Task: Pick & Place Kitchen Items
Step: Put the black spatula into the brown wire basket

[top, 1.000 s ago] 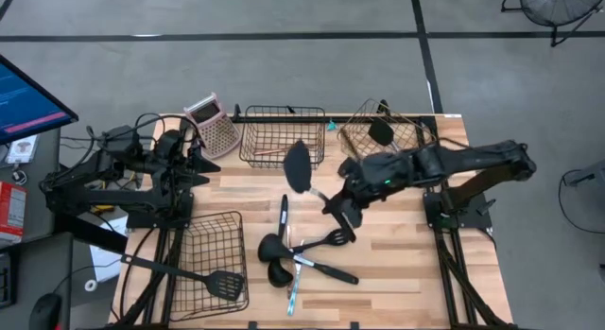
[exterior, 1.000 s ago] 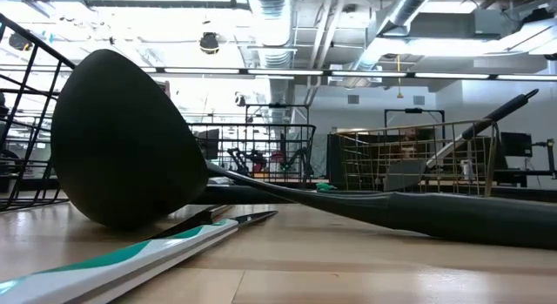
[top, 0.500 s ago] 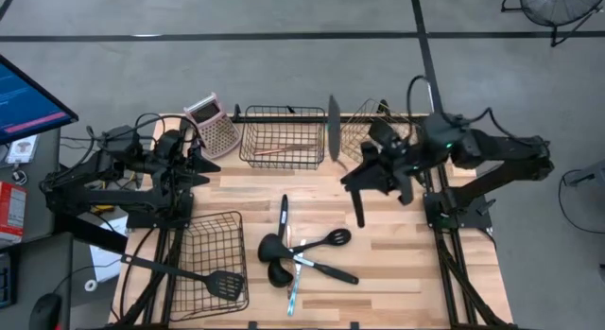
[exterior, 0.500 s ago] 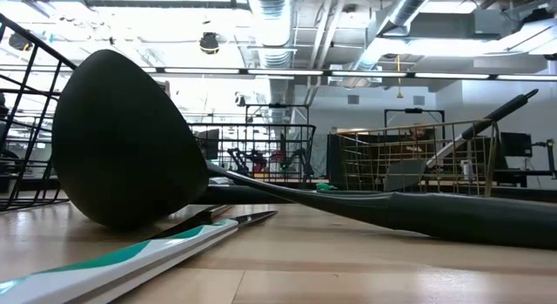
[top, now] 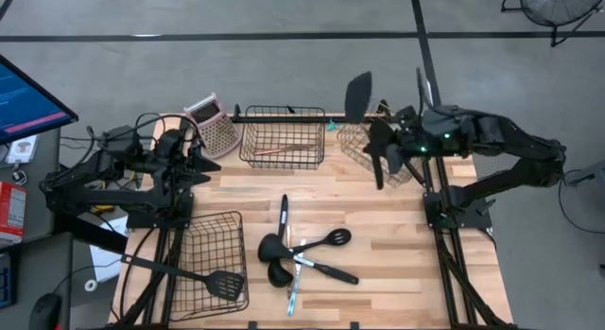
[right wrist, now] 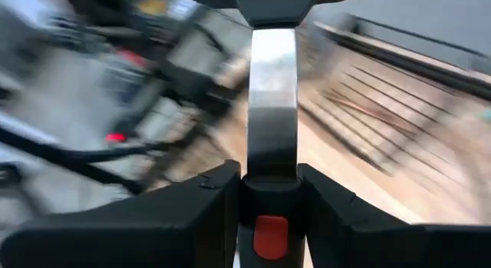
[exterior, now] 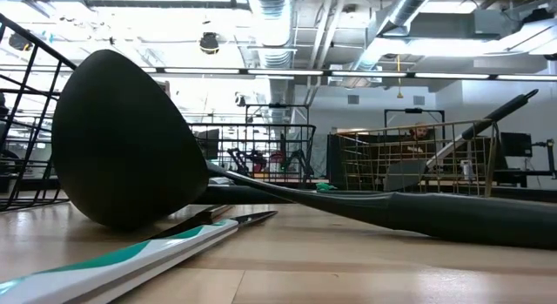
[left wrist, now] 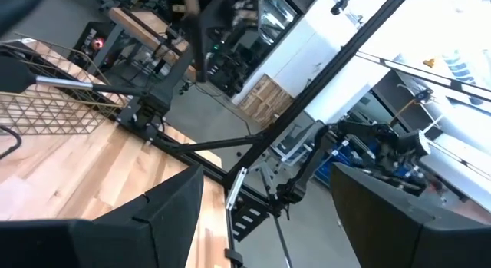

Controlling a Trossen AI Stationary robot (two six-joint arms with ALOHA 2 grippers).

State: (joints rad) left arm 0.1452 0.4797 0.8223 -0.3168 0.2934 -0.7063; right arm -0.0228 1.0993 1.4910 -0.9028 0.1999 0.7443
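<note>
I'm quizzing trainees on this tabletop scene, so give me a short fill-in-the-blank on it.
1. The right gripper is shut on a black ____.
2. The spatula is held above the gold ____.
3. The left gripper waits ____ beside the pink-topped grater.
4. Black ladles lie on the ____.

Missing: spatula; basket; open; table

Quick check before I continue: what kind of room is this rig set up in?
Most likely a robotics lab or workshop, not a kitchen: bare concrete floor, exposed ceiling ducts, and more metal-frame rigs standing behind the butcher-block table.
</note>
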